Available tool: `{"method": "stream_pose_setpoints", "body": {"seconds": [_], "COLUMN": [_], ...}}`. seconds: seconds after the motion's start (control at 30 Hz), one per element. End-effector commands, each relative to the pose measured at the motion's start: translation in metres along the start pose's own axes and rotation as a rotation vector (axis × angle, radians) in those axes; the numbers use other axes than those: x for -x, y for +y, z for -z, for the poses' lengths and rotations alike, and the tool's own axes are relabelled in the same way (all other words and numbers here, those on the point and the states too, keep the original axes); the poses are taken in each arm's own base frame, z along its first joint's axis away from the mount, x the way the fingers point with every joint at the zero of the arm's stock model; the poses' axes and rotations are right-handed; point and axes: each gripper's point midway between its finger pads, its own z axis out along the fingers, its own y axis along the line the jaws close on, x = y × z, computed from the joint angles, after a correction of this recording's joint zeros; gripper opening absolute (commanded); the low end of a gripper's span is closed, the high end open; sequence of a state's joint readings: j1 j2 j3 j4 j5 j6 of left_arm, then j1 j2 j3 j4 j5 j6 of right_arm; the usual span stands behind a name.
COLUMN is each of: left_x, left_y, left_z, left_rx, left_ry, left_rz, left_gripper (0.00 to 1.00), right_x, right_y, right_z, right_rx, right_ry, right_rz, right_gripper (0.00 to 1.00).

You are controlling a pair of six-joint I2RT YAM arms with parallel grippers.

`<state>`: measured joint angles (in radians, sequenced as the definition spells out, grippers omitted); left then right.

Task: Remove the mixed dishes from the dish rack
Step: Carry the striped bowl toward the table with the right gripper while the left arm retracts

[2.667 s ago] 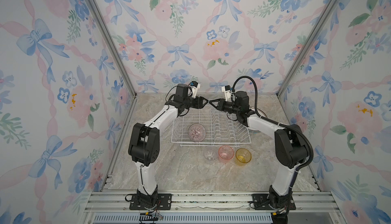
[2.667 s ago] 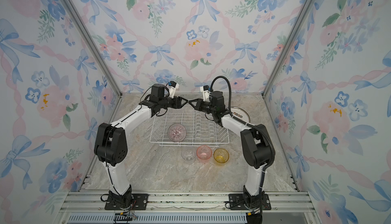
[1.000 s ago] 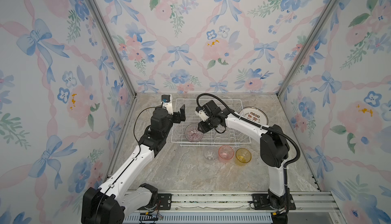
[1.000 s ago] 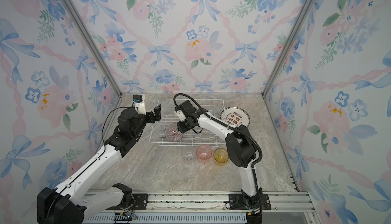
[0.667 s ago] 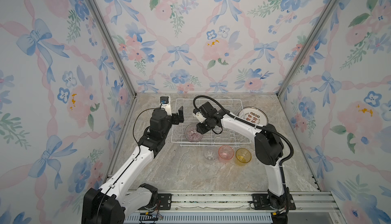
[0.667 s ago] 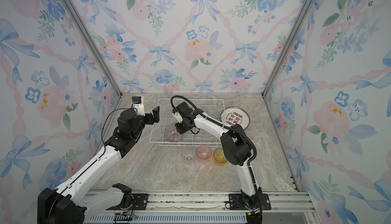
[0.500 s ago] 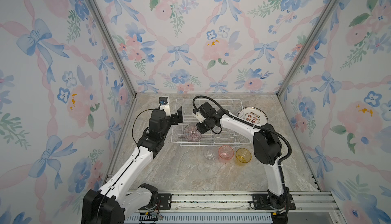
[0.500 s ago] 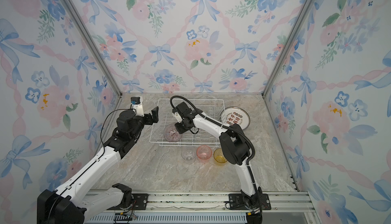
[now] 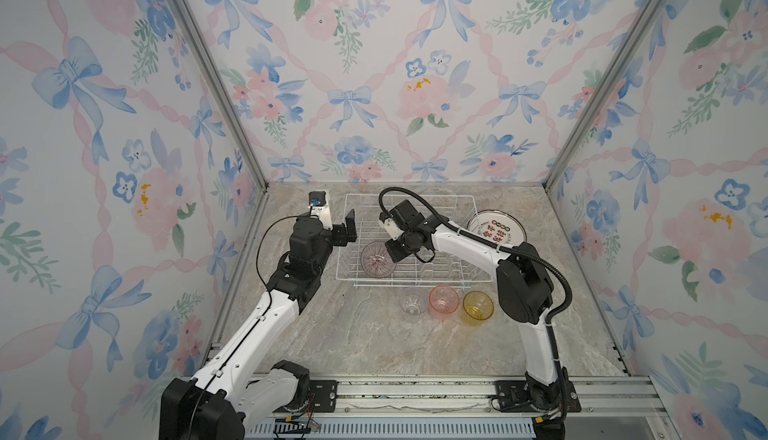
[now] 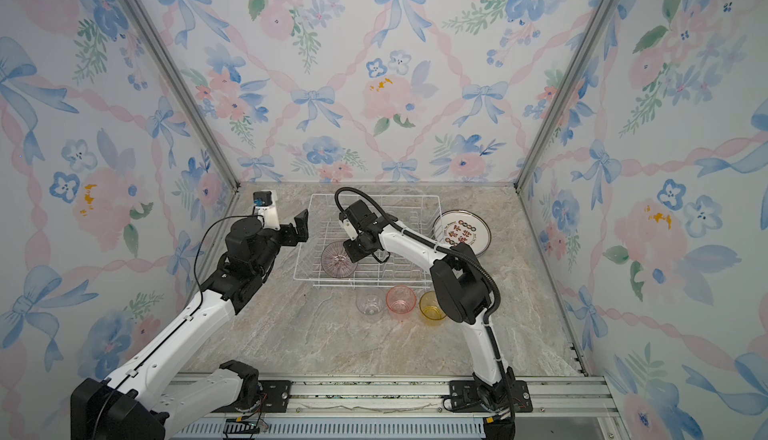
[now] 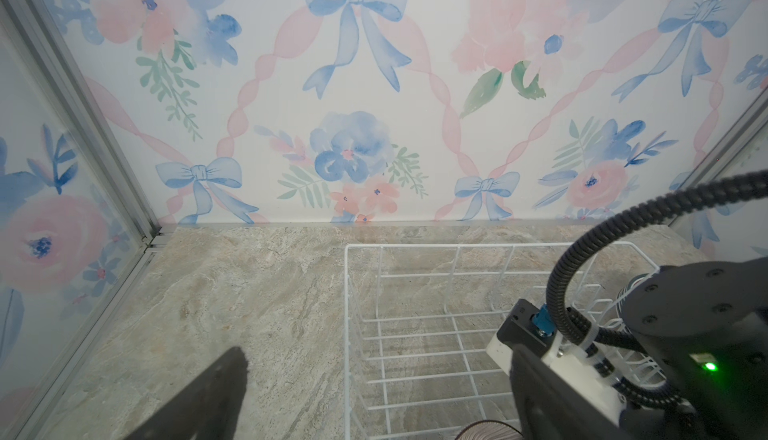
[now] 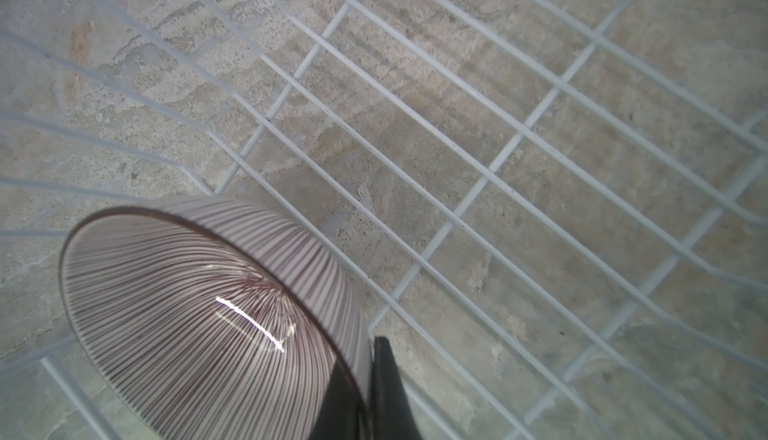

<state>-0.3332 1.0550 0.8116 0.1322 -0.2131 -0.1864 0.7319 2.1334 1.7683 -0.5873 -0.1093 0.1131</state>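
Radiating from its centre, fine purple stripes (glossy) cover the bowl (image 12: 187, 313).

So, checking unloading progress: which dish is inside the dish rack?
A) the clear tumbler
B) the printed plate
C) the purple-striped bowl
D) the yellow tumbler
C: the purple-striped bowl lies in the dish rack, the right gripper shut on its rim.

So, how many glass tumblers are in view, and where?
3, in a row on the table before the dish rack: clear tumbler leftmost, pink tumbler in the middle, yellow tumbler rightmost. None appears hidden.
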Motion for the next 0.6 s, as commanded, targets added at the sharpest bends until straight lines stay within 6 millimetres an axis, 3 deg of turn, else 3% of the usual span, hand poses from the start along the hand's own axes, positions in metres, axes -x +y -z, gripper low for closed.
{"method": "stream_pose_setpoints", "body": {"seconds": [0.0, 0.33, 0.43, 0.57], "left_x": [-0.012, -0.004, 0.000, 0.019], "left_y": [0.004, 0.008, 0.011, 0.024], "left_z": [-0.002, 0.007, 0.008, 0.021], "left_rx": [0.014, 0.030, 0.049, 0.116], "left_ry": [0.034, 0.013, 0.010, -0.045], "left_rz": [-0.017, -0.014, -0.014, 0.002], "left_gripper": [0.98, 0.98, 0.98, 0.98], "right_x": [0.042, 0.052, 0.041, 0.011], "right_y": [-0.003, 0.010, 0.025, 0.053], "right_z": [0.053, 0.127, 0.149, 0.161], "right_rx": [0.030, 0.027, 0.041, 0.085], "right_ry": [-0.159, -0.276, -0.278, -0.224], "right_rz": [-0.034, 0.046, 0.113, 0.207], "right_gripper": [0.00, 0.00, 0.00, 0.00]}}
